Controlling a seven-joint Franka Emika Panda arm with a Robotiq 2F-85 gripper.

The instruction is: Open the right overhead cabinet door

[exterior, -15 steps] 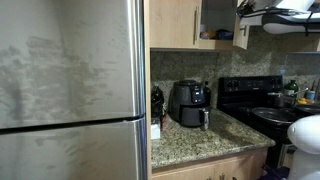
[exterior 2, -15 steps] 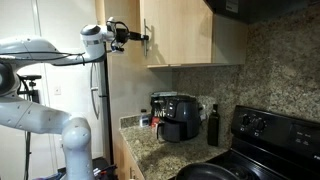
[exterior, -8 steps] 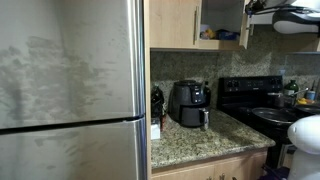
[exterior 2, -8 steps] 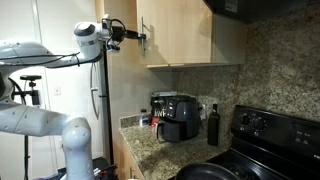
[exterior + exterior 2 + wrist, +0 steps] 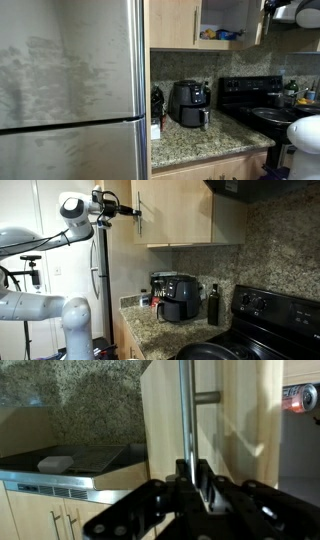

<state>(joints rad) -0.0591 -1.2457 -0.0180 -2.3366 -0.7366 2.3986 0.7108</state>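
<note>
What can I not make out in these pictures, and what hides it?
1. Shelf items: too small and blurred in an exterior view; hidden behind the right overhead cabinet door in an exterior view.
2. Can: partly hidden by the open cabinet door in the wrist view, label blurred.
3. Handle: its lower end is hidden by the gripper in the wrist view.

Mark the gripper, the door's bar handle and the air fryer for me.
gripper (image 5: 195, 478), wrist view, midway between its fingertips.
bar handle (image 5: 186, 410), wrist view, middle of the silver bar.
air fryer (image 5: 188, 103), in an exterior view, front of its dark body.
</note>
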